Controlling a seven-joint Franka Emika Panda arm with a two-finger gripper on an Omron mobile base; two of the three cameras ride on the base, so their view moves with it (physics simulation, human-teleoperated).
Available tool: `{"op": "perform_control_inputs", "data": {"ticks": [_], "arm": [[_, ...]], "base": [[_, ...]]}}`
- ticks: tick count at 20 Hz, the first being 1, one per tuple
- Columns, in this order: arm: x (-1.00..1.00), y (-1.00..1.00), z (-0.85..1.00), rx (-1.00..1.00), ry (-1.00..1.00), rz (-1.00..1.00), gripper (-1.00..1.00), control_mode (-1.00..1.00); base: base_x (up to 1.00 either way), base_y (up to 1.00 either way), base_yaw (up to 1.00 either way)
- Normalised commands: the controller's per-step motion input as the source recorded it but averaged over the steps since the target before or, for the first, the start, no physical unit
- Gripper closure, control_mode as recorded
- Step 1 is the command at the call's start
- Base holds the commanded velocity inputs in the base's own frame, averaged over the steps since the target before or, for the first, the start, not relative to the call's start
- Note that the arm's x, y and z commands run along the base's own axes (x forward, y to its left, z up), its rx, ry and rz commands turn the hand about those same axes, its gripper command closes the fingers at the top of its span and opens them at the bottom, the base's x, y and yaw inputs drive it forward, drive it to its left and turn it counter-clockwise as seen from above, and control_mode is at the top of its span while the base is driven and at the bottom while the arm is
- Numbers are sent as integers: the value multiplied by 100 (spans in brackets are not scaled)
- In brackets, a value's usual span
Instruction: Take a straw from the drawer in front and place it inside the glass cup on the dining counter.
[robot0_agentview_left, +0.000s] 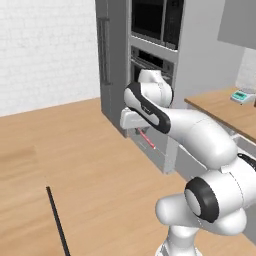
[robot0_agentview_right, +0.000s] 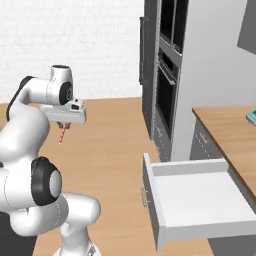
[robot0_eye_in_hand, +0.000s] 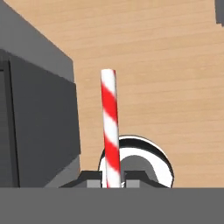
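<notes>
Gripping the straw (robot0_eye_in_hand: 110, 127), pincer (robot0_agentview_right: 63, 125) clamped, pointing down, arm folded above wood floor (robot0_agentview_left: 75, 150), drawer (robot0_agentview_right: 195, 200) open.

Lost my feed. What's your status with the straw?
Fingers shut on straw. Drawer open, white inside. Straw hangs over wood floor.

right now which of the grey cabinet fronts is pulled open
The wide shallow drawer under the wood counter stands pulled out, its white inside bare. The tall cupboard doors by the ovens are shut flat.
</notes>
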Motion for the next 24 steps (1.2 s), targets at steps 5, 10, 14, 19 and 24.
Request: {"op": "perform_control_inputs", "data": {"ticks": [5,10,14,19,24], "arm": [[0,0,0,0,0,0,100,100],[0,0,0,0,0,0,100,100],[0,0,0,0,0,0,100,100],[0,0,0,0,0,0,100,100],[0,0,0,0,0,0,100,100]], "base": [[100,48,0],[100,42,6],[100,37,20],[100,20,32],[100,6,48]]}}
